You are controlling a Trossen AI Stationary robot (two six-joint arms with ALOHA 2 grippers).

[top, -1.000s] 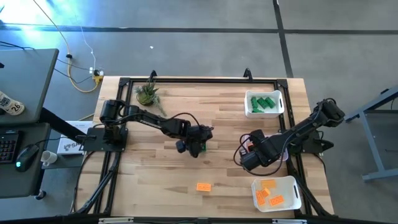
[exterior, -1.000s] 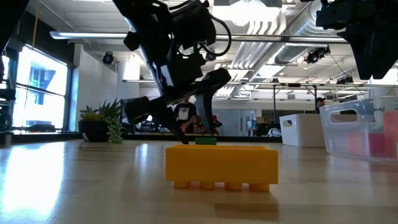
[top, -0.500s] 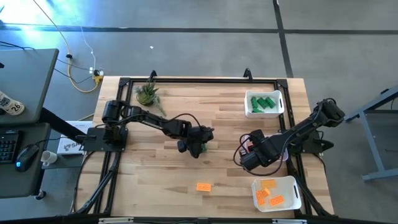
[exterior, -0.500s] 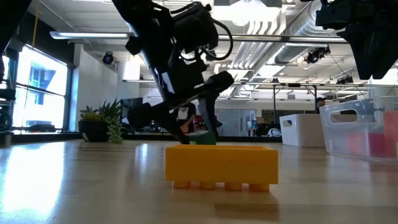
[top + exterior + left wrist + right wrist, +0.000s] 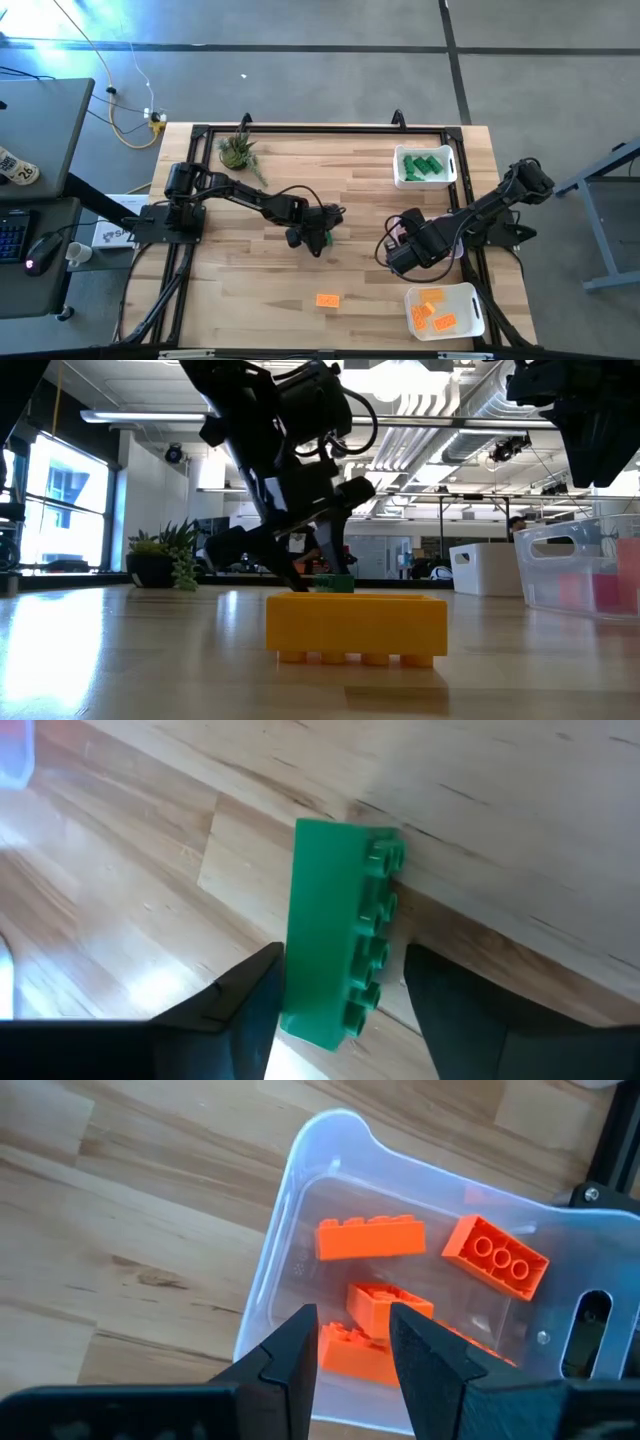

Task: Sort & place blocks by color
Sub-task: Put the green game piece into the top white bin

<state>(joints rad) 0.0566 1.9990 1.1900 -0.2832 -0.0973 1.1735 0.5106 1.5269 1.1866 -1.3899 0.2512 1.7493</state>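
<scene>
A green block (image 5: 335,935) stands between the fingers of my left gripper (image 5: 318,238) at mid-table; it also shows in the low view as the green block (image 5: 334,582), on the wood. One yellow-orange block (image 5: 327,299) lies flat near the table's near edge, large in the low view (image 5: 355,625). Several orange blocks (image 5: 370,1238) lie in a clear bin (image 5: 445,310) at the near right. Green blocks (image 5: 424,165) fill a white bin at the far right. My right gripper (image 5: 352,1320) hovers open and empty over the clear bin's edge. My left gripper is closing on the green block's lower end (image 5: 320,1010) between its two fingers, one on the smooth side and one toward the studded side. The fingers come slanting down from above. The block sits tilted, studs sideways; it still rests on the table.
A small potted plant (image 5: 238,150) stands at the far left. A reddish thing (image 5: 400,233) shows partly under my right arm. A black frame (image 5: 300,130) rims the table. Bare wood lies between the lone yellow-orange block and the plant.
In the low view the green block, lying flat on the table a second ago, has been tipped between my left gripper's fingers. My left gripper has shifted a little toward the table's right. My right arm has kept still.
</scene>
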